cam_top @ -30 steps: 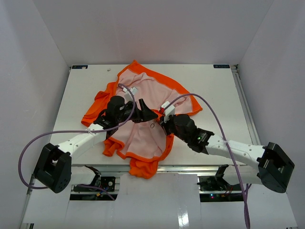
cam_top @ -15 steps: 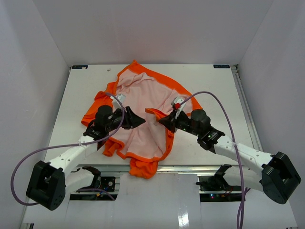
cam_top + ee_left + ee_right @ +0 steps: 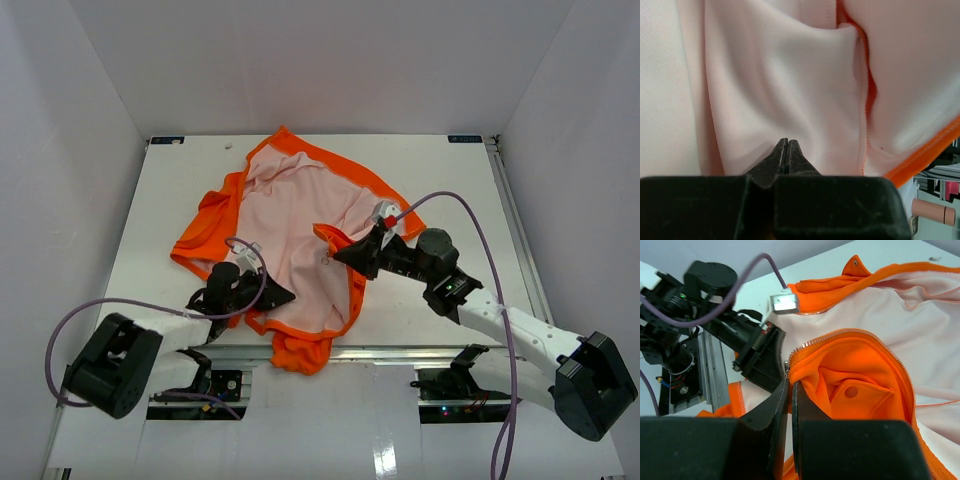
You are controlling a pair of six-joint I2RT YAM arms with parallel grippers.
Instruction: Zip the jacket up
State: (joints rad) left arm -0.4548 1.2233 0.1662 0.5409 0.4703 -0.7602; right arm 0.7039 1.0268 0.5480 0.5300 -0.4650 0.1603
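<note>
The jacket (image 3: pixel 300 210) lies spread open on the table (image 3: pixel 450 190), pale lining up, collar toward the far side and hem hanging toward me at the near edge, so its front edges run roughly near to far. My right claw (image 3: pixel 340 248) is closed on a fold of one orange front edge and holds it raised over the middle of the lining; in the wrist view the zipper teeth (image 3: pixel 840 332) curve away from just beside its tips. My left claw (image 3: pixel 283 295) sits low at the near left hem, pinched fully shut with its tips against the lining; I cannot tell whether it has nipped any cloth. The rest of the jacket lies ahead of it and to its right. I judge the left arm is nearer the free front edge, which must meet the held one. No container is in play.
</note>
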